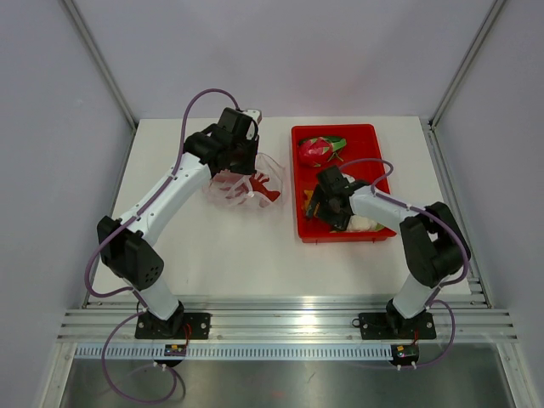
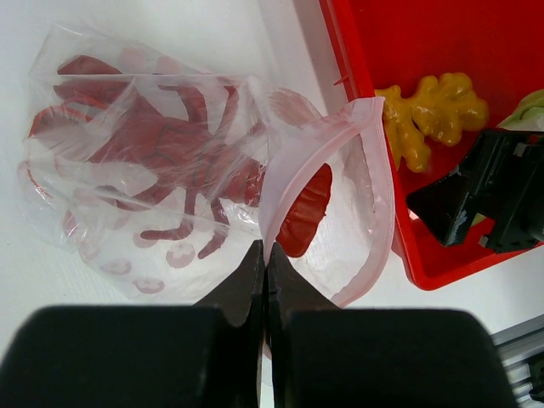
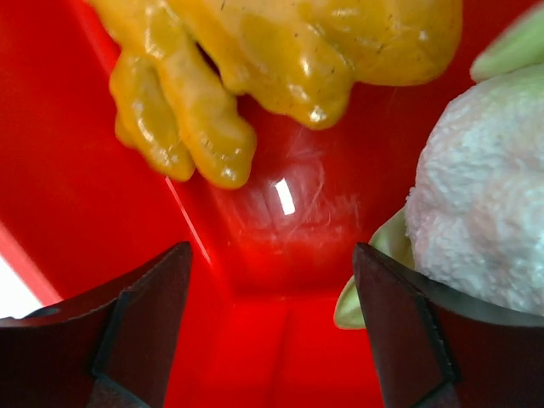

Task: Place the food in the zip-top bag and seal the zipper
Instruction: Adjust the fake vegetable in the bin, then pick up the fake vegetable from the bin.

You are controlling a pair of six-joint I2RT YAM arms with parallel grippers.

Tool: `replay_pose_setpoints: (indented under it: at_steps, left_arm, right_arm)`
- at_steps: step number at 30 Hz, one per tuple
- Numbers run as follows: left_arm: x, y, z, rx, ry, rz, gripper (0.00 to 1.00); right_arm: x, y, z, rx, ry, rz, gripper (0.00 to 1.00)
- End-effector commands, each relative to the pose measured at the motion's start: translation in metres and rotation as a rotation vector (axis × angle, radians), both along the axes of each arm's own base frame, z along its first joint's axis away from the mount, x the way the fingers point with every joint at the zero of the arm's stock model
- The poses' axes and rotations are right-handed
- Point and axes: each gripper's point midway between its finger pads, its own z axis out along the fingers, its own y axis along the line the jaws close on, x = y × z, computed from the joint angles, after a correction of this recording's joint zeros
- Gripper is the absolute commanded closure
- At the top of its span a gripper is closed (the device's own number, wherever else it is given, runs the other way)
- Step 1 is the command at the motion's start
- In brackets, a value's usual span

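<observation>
Top view: zip-top bag [image 1: 248,187] sits just left of red tray [image 1: 299,178], L gripper [image 1: 242,172] on it. L wrist: jaws clamped on the floppy, slippery rim by the zipper [image 2: 371,105]; pinch firmly. R wrist: R gripper [image 3: 272,331] is spread apart over the tray. The yellow piece [image 3: 280,59] looks glossy and light, so take its narrow lobe.

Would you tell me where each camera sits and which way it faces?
Top external: above and behind, looking down on the table; both arms show.
Left wrist: looks past the left hand, shut on the zip-top bag.
Right wrist: low in the red tray, between fingers of the open right hand.
Both wrist views share the orange-yellow piece.
</observation>
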Motion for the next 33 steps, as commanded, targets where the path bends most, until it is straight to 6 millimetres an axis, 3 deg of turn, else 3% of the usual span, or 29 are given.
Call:
replay_pose_setpoints:
  at_steps: [1, 4, 6, 8, 10, 11, 15, 18, 23, 28, 33]
  left_arm:
    - [0.009, -0.002, 0.014, -0.022, -0.057, -0.004, 1.0]
    - [0.008, -0.004, 0.011, -0.031, -0.049, -0.01, 1.0]
    - [0.007, -0.005, 0.011, -0.036, -0.047, -0.013, 1.0]
    - [0.007, -0.006, 0.011, -0.042, -0.046, -0.016, 1.0]
    - [0.007, -0.007, 0.012, -0.046, -0.045, -0.019, 1.0]
    - [0.006, -0.007, 0.013, -0.048, -0.047, -0.02, 1.0]
    - [0.004, -0.004, 0.014, -0.04, -0.052, -0.022, 1.0]
    - [0.003, -0.004, 0.011, -0.036, -0.049, -0.024, 1.0]
    - [0.005, -0.006, 0.013, -0.049, -0.049, -0.022, 1.0]
    - [0.009, -0.01, 0.016, -0.063, -0.053, -0.019, 1.0]
    - [0.011, -0.017, 0.019, -0.082, -0.042, -0.039, 1.0]
  right_arm:
    - [0.017, -0.01, -0.005, -0.05, -0.053, -0.07, 0.18]
    - [0.032, -0.01, 0.004, -0.044, -0.12, -0.083, 0.18]
    - [0.046, 0.001, 0.011, 0.015, -0.17, -0.072, 0.18]
    - [0.058, 0.005, 0.005, 0.01, -0.182, -0.057, 0.21]
    - [0.07, 0.005, 0.003, -0.028, -0.188, -0.052, 0.26]
    - [0.07, -0.003, -0.011, -0.087, -0.162, -0.06, 0.35]
    - [0.074, -0.024, -0.017, -0.213, -0.173, -0.063, 0.57]
    - [0.077, -0.036, -0.004, -0.27, -0.228, -0.051, 0.77]
    - [0.086, -0.037, 0.039, -0.258, -0.354, -0.011, 1.0]
    - [0.078, -0.032, 0.088, -0.189, -0.453, 0.041, 1.0]
    - [0.053, -0.022, 0.124, -0.092, -0.492, 0.144, 1.0]
